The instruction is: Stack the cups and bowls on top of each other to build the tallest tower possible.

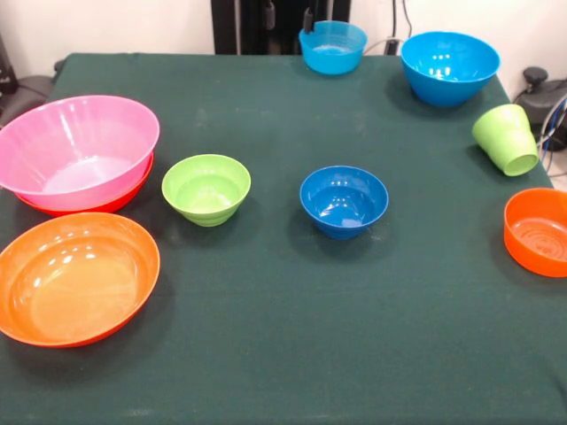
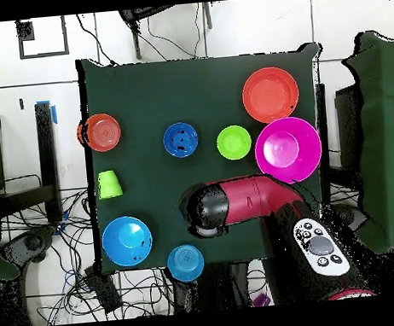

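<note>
The dark green worktop (image 1: 283, 345) carries the bowls spread well apart. At the front view's left, the big pink bowl (image 1: 78, 150) sits nested in a wide red bowl (image 1: 115, 202) whose rim shows just beneath it; this is the only stack. A wide orange bowl (image 1: 75, 277) stands alone just in front of it. Near the middle sit the small lime green bowl (image 1: 205, 188) and the small dark blue bowl (image 1: 344, 200). Two sky blue bowls (image 1: 449, 65) stand at the far edge, a lime green cup (image 1: 506, 139) lies tipped on its side at the right, with a smaller orange bowl (image 1: 537, 231) nearer. In the overhead view the red and black arm (image 2: 238, 202) reaches over the worktop; whether its fingers are spread or closed cannot be told.
</note>
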Robot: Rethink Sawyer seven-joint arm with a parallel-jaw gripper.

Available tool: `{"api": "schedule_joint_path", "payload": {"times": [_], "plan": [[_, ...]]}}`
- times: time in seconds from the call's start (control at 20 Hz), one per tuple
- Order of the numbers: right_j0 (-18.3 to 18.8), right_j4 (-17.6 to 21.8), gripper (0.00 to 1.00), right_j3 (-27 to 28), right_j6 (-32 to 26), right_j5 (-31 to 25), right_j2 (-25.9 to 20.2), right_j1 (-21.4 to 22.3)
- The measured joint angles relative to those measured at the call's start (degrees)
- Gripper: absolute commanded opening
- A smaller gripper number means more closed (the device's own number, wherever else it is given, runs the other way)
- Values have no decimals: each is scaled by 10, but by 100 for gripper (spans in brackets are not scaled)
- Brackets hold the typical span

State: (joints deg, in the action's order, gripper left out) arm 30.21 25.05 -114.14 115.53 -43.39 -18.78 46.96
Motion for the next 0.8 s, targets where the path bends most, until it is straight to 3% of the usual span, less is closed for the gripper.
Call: {"api": "schedule_joint_path", "payload": {"times": [0.45, 0.8], "plan": [[-57, 0, 100, 2, 12, 0, 69, 18], [-63, 0, 100, 4, 12, 0, 107, 28]]}}
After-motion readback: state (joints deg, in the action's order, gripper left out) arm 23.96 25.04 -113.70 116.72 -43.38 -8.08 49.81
